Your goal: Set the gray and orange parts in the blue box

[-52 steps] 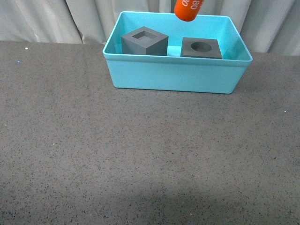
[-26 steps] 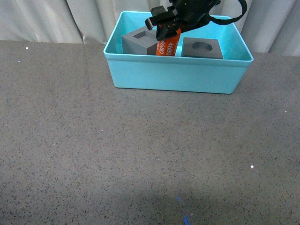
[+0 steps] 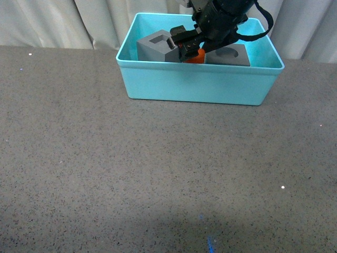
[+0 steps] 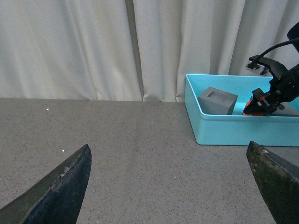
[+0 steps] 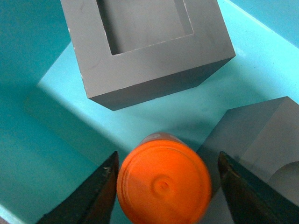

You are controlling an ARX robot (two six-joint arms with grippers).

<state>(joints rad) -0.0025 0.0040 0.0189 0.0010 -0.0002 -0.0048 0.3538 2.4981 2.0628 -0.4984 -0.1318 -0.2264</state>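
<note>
The light-blue box [image 3: 200, 84] stands at the table's far side. Inside are the gray cube with a square recess [image 3: 154, 44], the gray cube with a round recess [image 3: 231, 55], and between them the orange cylinder [image 3: 196, 57]. My right gripper [image 3: 185, 48] reaches down into the box, open around the cylinder. In the right wrist view the cylinder's top [image 5: 162, 183] sits between the open fingers [image 5: 93, 196], with the square-recess cube [image 5: 145, 46] and round-recess cube [image 5: 266, 140] beside it. My left gripper [image 4: 170, 186] is open and empty above the table, away from the box [image 4: 233, 128].
A dark speckled tabletop [image 3: 158, 174] stretches in front of the box. White curtains [image 3: 63, 21] hang behind the table's far edge.
My right gripper came down into the box with the orange cylinder, lowered it between the two cubes and opened its jaws.
</note>
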